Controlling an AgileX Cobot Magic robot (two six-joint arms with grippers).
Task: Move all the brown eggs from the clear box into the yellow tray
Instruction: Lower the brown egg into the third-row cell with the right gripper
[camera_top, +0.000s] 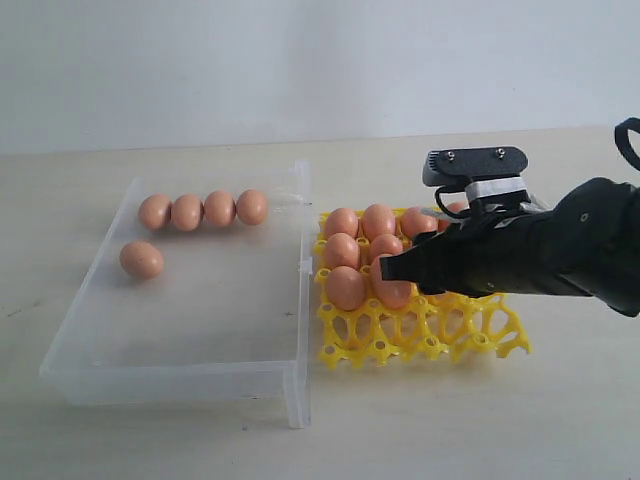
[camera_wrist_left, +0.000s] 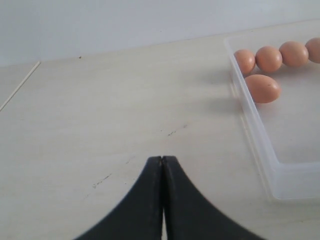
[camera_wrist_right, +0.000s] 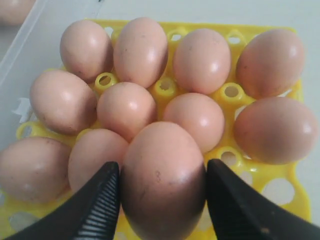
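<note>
Brown eggs (camera_top: 341, 222): ten are sitting in the yellow tray (camera_wrist_right: 250, 175), filling its 12 o'clock rows in the exterior view. An eleventh, the gripped egg (camera_wrist_right: 160, 150), is in the third row back from 12 o'clock. The 6 o'clock row of cells is showing bare lattice.

Right gripper (camera_wrist_right: 162, 170) is reaching in from 3 o'clock, with its fingers (camera_wrist_right: 100, 200) pressing on both sides of the gripped egg. That egg is touching its neighbours. Can't tell whether it's seated in its cell or hanging just above.

Clear box (camera_top: 200, 330) is lying at 9 o'clock of the tray, right beside it. It's holding five eggs. A row of four (camera_top: 203, 210) is lining up along the 12 o'clock wall. A lone egg (camera_top: 141, 259) is sitting just at 7 o'clock of the row's 9 o'clock end.

Left gripper (camera_wrist_left: 162, 159) is hanging over the pale table (camera_wrist_left: 100, 100) outside the box. Its fingers are pressing flat together with nothing between them. Its camera is catching one box wall and the five eggs.
</note>
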